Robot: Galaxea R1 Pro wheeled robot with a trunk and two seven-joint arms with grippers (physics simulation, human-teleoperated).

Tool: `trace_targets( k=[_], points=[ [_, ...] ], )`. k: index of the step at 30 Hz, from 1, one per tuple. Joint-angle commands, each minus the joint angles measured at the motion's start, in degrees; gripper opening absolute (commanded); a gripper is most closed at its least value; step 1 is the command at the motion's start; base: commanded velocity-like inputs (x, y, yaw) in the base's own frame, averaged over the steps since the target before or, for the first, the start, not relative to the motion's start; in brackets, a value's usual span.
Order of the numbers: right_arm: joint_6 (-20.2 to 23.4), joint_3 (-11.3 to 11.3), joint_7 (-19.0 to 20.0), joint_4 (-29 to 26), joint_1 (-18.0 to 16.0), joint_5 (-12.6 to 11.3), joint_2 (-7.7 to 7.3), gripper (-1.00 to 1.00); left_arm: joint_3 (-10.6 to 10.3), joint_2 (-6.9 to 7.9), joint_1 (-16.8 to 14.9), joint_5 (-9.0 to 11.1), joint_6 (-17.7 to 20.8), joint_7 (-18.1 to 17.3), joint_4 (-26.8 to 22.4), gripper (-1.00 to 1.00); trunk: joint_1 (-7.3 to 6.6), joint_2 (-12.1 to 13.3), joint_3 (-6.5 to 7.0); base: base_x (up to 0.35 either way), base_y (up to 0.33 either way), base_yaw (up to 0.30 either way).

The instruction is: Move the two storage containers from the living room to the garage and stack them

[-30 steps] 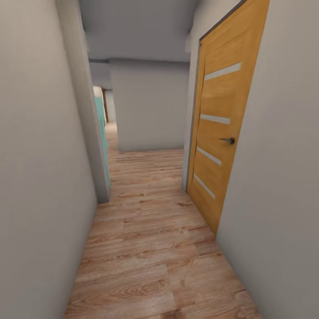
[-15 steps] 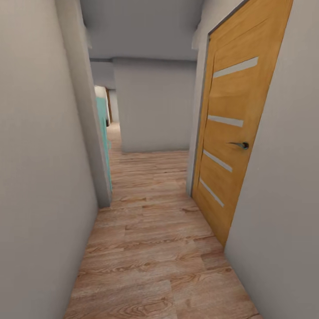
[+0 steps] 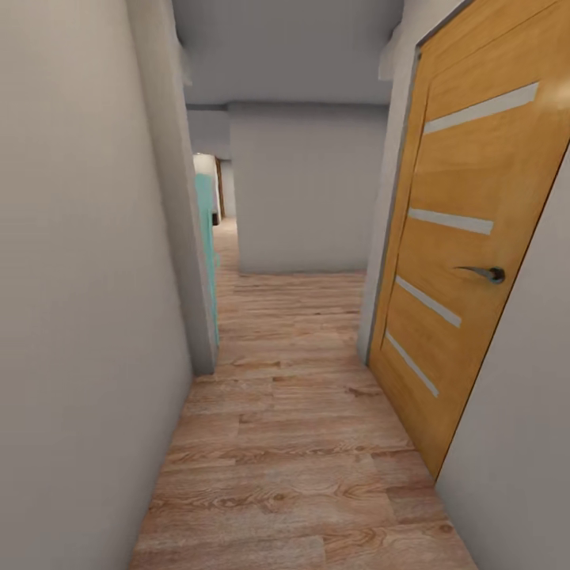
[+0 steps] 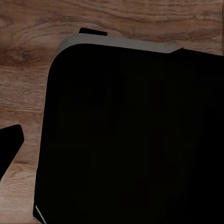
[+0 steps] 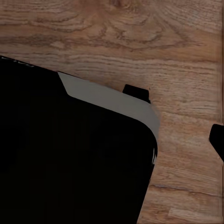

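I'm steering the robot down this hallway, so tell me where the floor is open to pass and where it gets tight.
Open light wood-plank floor runs straight ahead between the pale grey left wall and the closed orange wooden door with a dark lever handle. It is tightest at the left wall's corner, beside the teal panel. The grey wall ahead blocks it; floor continues left of that.

Wooden door (image 3: 467,261) cut by the right edge; far doorway (image 3: 219,188) indistinct

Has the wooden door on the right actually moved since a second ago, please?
No: the door stays shut in its frame; it looms larger alongside the wall because the camera advanced.
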Motion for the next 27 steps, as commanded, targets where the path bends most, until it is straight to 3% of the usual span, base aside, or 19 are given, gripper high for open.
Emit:
trace_targets(
  k=[1,27],
  points=[
    [-0.36,0.11,0.21,0.18,-0.07,-0.1,0.0,1.0,0.15,-0.02,-0.02,0.28,-0.15,0.05,0.0,1.0,0.03,-0.03,-0.05,0.322,-0.069,0.021],
    [-0.33,0.19,0.29,0.25,-0.07,-0.05,0.06,1.0,0.15,-0.02,-0.01,0.28,-0.07,0.09,0.0,1.0,0.03,-0.03,-0.05,0.322,-0.115,0.002]
  ],
)
